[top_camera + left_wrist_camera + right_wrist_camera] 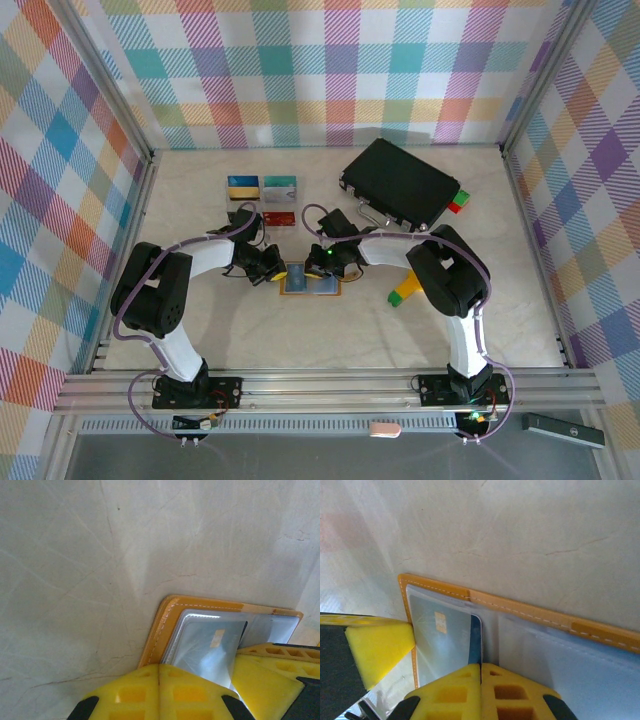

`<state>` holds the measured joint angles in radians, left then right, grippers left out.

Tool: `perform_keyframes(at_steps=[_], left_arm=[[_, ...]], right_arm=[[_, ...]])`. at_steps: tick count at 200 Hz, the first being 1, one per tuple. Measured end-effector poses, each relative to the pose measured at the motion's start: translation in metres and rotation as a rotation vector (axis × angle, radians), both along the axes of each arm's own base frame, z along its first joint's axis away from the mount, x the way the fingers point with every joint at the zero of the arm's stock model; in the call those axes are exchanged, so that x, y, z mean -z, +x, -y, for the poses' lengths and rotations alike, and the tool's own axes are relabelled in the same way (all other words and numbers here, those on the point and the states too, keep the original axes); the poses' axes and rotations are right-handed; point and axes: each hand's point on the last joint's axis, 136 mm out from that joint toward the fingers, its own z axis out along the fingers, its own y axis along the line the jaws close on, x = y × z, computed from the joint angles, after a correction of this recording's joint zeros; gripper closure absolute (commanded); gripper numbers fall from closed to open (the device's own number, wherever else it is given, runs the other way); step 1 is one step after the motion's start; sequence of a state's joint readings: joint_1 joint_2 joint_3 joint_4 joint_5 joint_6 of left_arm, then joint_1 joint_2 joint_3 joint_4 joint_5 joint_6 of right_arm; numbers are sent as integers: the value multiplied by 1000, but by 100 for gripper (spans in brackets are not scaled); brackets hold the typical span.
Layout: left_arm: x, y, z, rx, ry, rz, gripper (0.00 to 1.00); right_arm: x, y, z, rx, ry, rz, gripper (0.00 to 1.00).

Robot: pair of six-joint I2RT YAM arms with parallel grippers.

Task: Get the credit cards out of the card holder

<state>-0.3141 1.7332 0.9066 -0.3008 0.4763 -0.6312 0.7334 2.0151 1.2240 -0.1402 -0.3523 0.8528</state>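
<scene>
Right gripper [480, 669] closed at credit card [442, 645] edge

Fingers meet on the card's right edge; a true pinch I cannot confirm. It lies in the card holder [530, 611], left pocket, long axis running away from them. Left gripper [159, 669], fingers together, pins the holder's left rim

We find both arms folded inward: left gripper [159, 672] closed at the left edge of the card holder [520, 611], right gripper [480, 672] closed at its middle.
</scene>
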Motion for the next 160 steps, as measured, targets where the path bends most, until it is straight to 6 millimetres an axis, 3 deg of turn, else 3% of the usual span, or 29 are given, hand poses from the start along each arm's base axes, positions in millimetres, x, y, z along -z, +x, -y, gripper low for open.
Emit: perform_keyframes(at_steps=[55, 160], left_arm=[[0, 0, -1, -3, 20, 4, 86], [-21, 4, 9, 27, 2, 39, 91]], right_arm=[[-1, 3, 9, 28, -31, 41, 96], [0, 5, 13, 40, -45, 52, 96]])
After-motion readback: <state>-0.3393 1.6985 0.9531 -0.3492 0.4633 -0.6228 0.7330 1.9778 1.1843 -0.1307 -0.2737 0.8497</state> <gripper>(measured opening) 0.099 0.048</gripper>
